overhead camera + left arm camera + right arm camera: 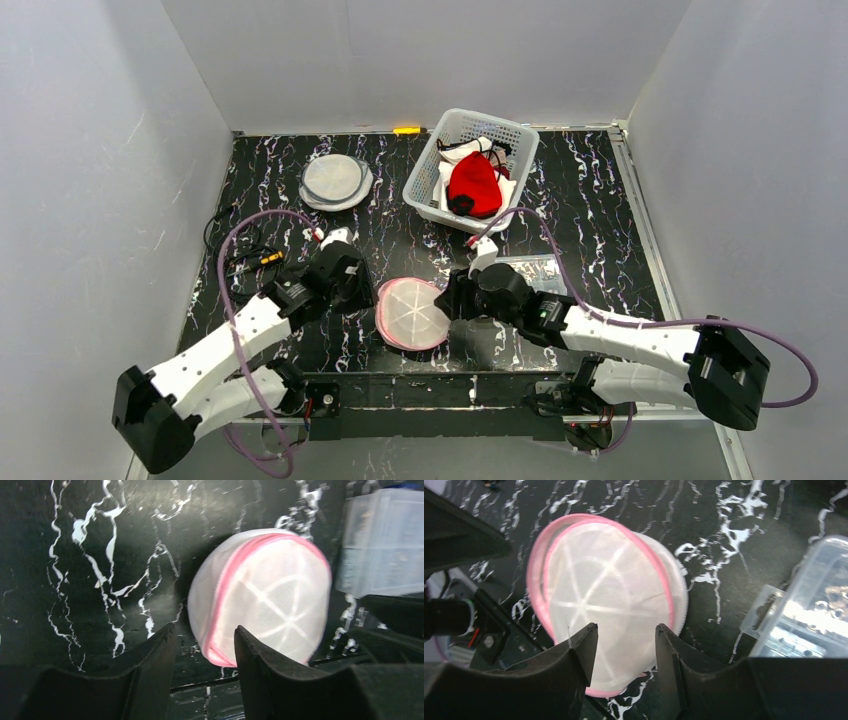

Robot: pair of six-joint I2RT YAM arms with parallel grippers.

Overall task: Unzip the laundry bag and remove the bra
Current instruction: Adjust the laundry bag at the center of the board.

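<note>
The laundry bag [413,313] is a round white mesh pod with a pink zip rim, lying on the black marble table between my two arms. It also shows in the left wrist view [265,600] and the right wrist view [609,595]. My left gripper [368,290] is open at the bag's left edge; in its own view [204,632] the pink rim lies between the fingers. My right gripper [452,298] is open at the bag's right edge, its fingers [624,632] hanging over the mesh. The bag looks zipped shut. The bra is hidden.
A white basket [430,170] with red and white clothes [474,183] stands at the back. Another round mesh bag [335,181] lies back left. A clear plastic box [530,267] sits right of the right gripper, also in the right wrist view [809,610]. Cables [245,260] lie at the left.
</note>
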